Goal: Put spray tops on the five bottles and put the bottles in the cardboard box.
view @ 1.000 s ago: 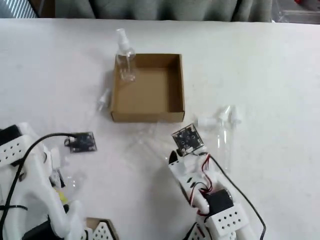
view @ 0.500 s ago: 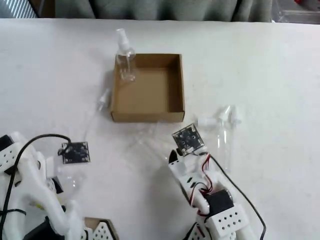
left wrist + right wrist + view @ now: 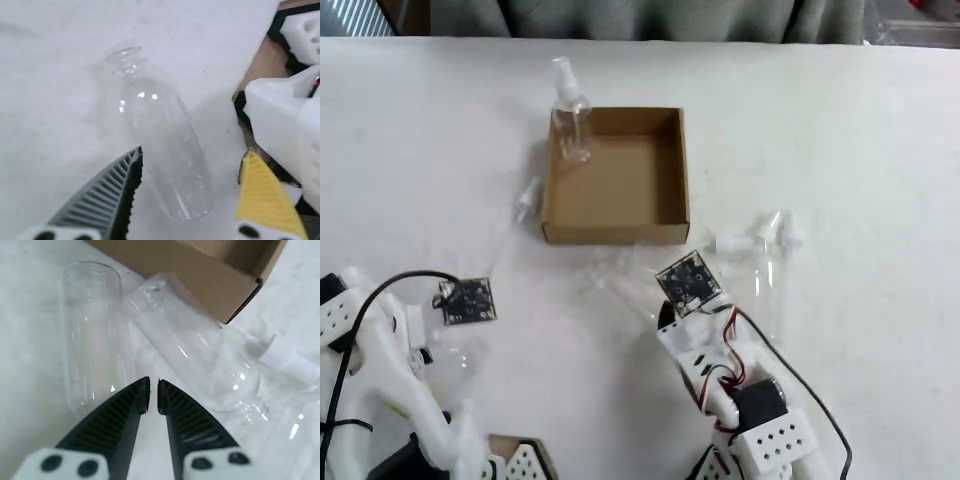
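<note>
Where the left claw [image 3: 194, 153] hung open, a capless bottle [image 3: 155, 125] lay lengthwise between its jaws, neck pointing away; right claw [image 3: 153, 396] closed, empty.

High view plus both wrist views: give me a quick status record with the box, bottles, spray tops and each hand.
box: cardboard box, open on top
done bottle: capped bottle upright in the box's far left corner
left hand: left hand open, straddling an uncapped bottle lying on the table, not gripping it
right hand: right hand shut, empty, above two clear bottles lying by the box
loose tops: one spray top left of the box, other spray tops to its right
</note>
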You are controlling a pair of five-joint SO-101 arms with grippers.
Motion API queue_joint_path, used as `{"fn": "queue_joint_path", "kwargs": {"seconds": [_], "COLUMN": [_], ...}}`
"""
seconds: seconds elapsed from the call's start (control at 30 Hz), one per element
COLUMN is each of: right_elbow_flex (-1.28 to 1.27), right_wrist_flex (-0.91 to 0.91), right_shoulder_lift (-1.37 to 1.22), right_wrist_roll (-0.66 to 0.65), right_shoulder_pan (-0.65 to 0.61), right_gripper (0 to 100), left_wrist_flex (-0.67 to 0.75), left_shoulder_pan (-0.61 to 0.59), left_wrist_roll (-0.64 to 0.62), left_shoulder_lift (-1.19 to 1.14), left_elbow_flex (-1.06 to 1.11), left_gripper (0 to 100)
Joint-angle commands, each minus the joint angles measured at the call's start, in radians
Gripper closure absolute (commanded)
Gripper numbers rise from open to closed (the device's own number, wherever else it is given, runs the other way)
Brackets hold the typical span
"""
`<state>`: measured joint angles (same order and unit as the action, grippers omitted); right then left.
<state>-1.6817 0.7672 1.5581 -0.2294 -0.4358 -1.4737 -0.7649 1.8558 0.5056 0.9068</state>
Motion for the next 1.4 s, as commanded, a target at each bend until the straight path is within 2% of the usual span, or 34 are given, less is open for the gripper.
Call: {"fn": "queue_joint_path", "kwargs": {"seconds": [0.0,0.13,0.27,0.47,0.57,0.73,0.93,1.1,1.37], "right_elbow_flex": [-0.012,-0.012,-0.012,-0.012,-0.012,-0.012,-0.012,-0.012,-0.012], "right_wrist_flex": [0.007,0.007,0.007,0.007,0.007,0.007,0.007,0.007,0.007], "right_shoulder_lift": [0.012,0.012,0.012,0.012,0.012,0.012,0.012,0.012,0.012], "right_wrist_roll": [-0.011,-0.011,-0.011,-0.011,-0.012,-0.012,-0.012,-0.012,-0.012], "right_shoulder_pan": [0.008,0.008,0.008,0.008,0.008,0.008,0.008,0.010,0.010], "right_gripper": [98.1,98.1,98.1,98.1,98.1,98.1,98.1,98.1,98.1], "left_wrist_flex": [0.140,0.296,0.381,0.390,0.396,0.500,0.569,0.568,0.568], "left_shoulder_pan": [-0.013,-0.008,-0.008,-0.012,-0.008,0.004,0.045,0.090,0.094], "left_wrist_roll": [0.005,-0.092,-0.132,-0.135,-0.175,-0.209,-0.351,-0.359,-0.359], "left_shoulder_lift": [0.033,0.033,0.033,0.027,0.030,0.031,0.033,0.033,0.025], "left_elbow_flex": [0.029,0.049,0.049,0.057,0.081,0.160,0.189,0.189,0.198], "left_gripper": [69,69,69,69,69,69,58,59,60]}}
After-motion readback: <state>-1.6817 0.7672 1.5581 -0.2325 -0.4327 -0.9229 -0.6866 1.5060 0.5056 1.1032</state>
